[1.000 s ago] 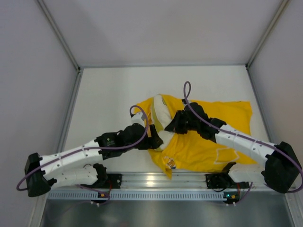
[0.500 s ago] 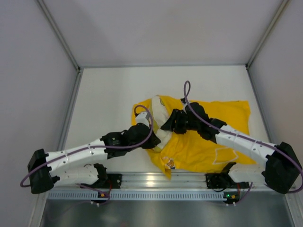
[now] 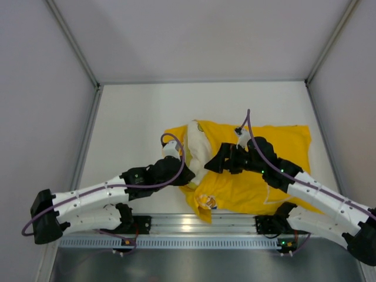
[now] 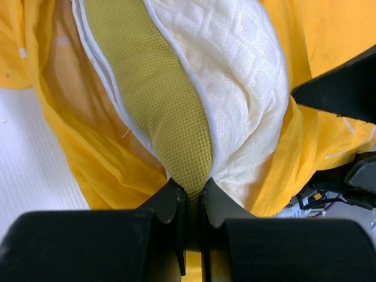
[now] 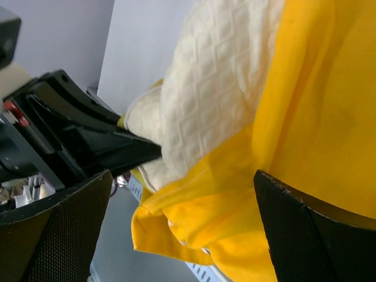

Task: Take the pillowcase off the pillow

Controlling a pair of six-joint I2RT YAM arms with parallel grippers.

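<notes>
There is one pillow (image 3: 197, 144), cream and quilted, on the white table (image 3: 135, 117), and one yellow pillowcase (image 3: 276, 147) that covers most of it. Only the pillow's left end shows, bulging out of the case's open mouth, while the rest of the case spreads out flat to the right of that bare end and toward the near edge. Two arms reach in, one from each side of the pillow. The left gripper (image 4: 191, 191) sits at the near side of the bare end. Its jaws are pressed together on the one olive mesh band (image 4: 158, 100) that runs along the pillow's edge between white piping, so it has the pillow pinched by that edge. The right gripper (image 5: 182, 188) is just to the right of the bare end, over the yellow cloth. Its two fingers (image 5: 53, 235) stand wide apart with nothing caught between them, and both the cream quilting and the wrinkled case lie beyond them.
</notes>
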